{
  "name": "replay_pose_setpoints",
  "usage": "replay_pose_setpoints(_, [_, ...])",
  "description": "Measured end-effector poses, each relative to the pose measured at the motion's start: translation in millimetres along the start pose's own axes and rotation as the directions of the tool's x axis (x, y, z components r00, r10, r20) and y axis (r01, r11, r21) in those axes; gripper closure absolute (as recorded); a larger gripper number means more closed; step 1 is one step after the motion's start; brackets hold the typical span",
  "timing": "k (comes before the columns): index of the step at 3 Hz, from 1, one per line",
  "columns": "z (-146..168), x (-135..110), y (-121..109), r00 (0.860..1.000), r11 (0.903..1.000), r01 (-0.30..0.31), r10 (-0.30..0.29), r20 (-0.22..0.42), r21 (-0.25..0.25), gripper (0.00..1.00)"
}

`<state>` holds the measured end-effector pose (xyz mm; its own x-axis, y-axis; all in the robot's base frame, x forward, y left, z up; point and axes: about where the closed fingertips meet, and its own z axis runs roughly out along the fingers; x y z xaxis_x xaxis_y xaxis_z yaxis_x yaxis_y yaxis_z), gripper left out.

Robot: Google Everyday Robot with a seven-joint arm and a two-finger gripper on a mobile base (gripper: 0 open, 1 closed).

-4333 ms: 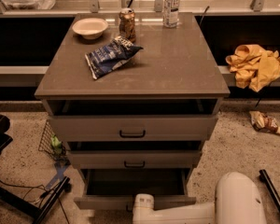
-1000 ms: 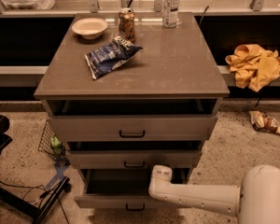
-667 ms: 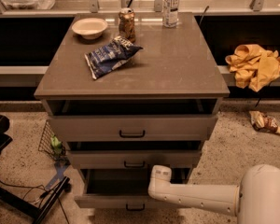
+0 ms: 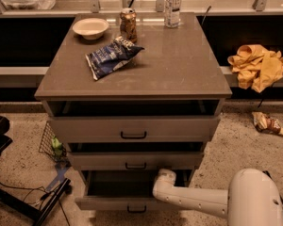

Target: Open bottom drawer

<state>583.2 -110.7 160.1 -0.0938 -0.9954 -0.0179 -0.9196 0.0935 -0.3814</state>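
While the bottom drawer (image 4: 108, 204) sits pulled out, the gripper (image 4: 166, 175) reaches into its right side. Whether it grips anything, nobody can tell.

You are seeing a smooth, off-white arm (image 4: 193, 200): a rounded tube that is ending in a ringed cylindrical cuff (image 4: 166, 176) and swelling into a bulbous white shell (image 4: 255, 199). Its gripper is hiding beyond the cuff, inside the open bottom drawer (image 4: 104, 203).

The lowest grey-brown flat-fronted drawer (image 4: 108, 203), with a small black bar handle, sits pulled out; the gripper (image 4: 166, 175) seemingly reaches into its right side.
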Motion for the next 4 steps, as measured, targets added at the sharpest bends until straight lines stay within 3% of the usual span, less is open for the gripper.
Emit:
replay_pose_setpoints(1, [3.2,2.1,-2.7,1.0,1.0,-0.009,0.009,0.0,0.002,1.0])
replay_pose_setpoints(2, [0.7,5.8,11.1,1.0,0.9997,-0.005,0.004,-0.006,-0.024,1.0])
replay_pose_setpoints(3, [-6.2,27.0,52.1,0.999,0.9944,-0.034,0.033,-0.01,-0.1,1.0])
replay_pose_setpoints(4, [-6.2,27.0,52.1,0.999,0.9944,-0.034,0.033,-0.01,-0.1,1.0])
